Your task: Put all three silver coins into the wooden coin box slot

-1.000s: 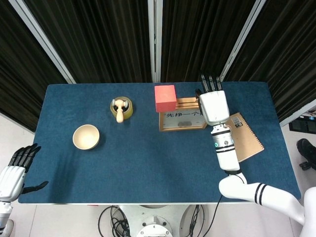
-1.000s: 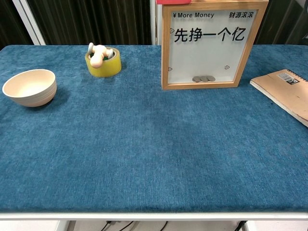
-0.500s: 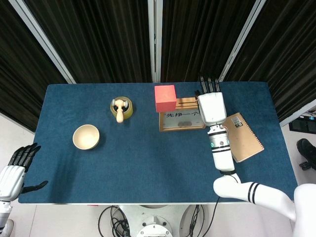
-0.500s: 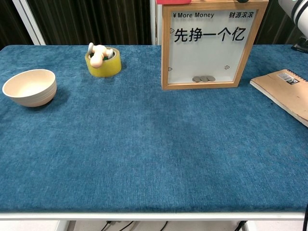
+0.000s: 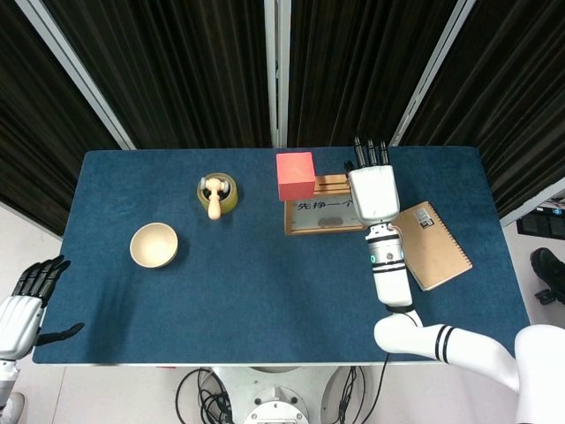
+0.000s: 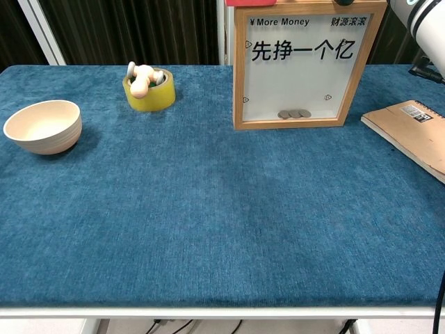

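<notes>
Reads "¥ More Money" along the top of the coin box [image 6: 301,64], with large Chinese characters beneath. Stands upright on the table [image 6: 208,229], glass front facing the chest camera, long axis vertical. Coins [image 6: 294,113] lying in a row at the bottom, behind the glass. Red cube [image 5: 296,176] on its top left corner. Right hand [image 5: 372,185] above the box, fingers straight and together, palm hidden, so grasp unclear. Left hand [image 5: 25,305] off the table's left edge, fingers spread, holding nothing. Notebook [image 6: 410,132] right of the box.
</notes>
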Available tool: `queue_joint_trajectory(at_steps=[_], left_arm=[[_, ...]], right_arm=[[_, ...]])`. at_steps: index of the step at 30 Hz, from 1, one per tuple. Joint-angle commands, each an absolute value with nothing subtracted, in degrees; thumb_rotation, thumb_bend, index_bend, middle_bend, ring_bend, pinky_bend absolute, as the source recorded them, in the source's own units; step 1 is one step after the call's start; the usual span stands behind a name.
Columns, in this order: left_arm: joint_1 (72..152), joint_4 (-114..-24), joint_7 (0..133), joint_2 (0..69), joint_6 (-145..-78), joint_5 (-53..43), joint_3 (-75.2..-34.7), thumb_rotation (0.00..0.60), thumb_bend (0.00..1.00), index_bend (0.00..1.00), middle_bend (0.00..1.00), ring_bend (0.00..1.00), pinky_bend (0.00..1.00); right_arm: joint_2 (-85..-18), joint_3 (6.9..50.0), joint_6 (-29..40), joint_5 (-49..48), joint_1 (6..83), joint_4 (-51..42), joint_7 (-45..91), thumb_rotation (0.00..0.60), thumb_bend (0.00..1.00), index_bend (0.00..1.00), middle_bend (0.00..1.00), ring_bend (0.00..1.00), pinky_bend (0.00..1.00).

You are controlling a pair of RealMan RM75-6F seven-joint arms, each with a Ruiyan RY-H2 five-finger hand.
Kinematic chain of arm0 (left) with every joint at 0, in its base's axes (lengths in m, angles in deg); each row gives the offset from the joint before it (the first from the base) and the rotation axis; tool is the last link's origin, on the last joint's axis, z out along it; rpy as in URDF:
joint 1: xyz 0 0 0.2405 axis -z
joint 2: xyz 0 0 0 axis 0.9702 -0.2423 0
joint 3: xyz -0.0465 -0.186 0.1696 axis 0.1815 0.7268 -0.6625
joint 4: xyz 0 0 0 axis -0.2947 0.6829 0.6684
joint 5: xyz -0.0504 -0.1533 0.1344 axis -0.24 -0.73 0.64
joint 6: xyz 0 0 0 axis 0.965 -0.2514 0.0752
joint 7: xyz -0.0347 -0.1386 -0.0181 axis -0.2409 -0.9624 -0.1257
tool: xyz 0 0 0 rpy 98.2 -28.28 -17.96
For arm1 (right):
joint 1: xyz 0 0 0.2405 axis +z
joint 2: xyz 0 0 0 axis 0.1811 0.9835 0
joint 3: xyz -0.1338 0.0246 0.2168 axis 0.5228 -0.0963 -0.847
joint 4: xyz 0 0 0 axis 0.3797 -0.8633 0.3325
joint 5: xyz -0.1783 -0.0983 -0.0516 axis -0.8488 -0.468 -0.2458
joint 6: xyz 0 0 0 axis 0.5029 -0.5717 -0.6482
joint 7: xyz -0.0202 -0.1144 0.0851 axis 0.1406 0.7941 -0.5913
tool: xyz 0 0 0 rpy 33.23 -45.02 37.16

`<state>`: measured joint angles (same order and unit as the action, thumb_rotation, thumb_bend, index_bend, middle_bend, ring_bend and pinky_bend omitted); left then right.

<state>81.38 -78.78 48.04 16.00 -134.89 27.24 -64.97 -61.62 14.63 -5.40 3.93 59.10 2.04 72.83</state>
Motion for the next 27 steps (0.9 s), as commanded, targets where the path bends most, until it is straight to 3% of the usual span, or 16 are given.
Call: queue_joint_trajectory(at_steps=[1, 24, 25, 27], left_arm=[[81.3, -78.6, 47.8, 16.0, -135.0, 27.3, -65.0, 0.600, 0.00, 0.03, 0.00, 0.00, 0.00], [81.0, -77.5, 46.4, 16.2, -135.5, 27.1, -64.9, 0.600, 0.00, 0.03, 0.00, 0.00, 0.00], [81.0, -77.4, 46.4, 16.2, -135.4, 27.0, -64.9, 0.600, 0.00, 0.03, 0.00, 0.00, 0.00], [81.0, -77.4, 46.4, 16.2, -135.3, 27.0, -64.9, 0.600, 0.00, 0.03, 0.00, 0.00, 0.00]], right_arm=[[-61.8, 14.8, -5.6, 3.9, 59.4, 1.8, 73.1, 0.600, 0.46, 0.67, 0.03, 0.00, 0.00], [-63.2, 15.8, -6.3, 5.3, 60.3, -0.1, 73.8, 0.600, 0.45, 0.67, 0.02, 0.00, 0.00], [-63.1, 15.9, -6.2, 5.3, 60.3, -0.1, 73.8, 0.600, 0.45, 0.65, 0.02, 0.00, 0.00], [-62.7, 16.1, -5.8, 5.6, 60.2, 0.3, 73.9, 0.600, 0.45, 0.53, 0.01, 0.00, 0.00]])
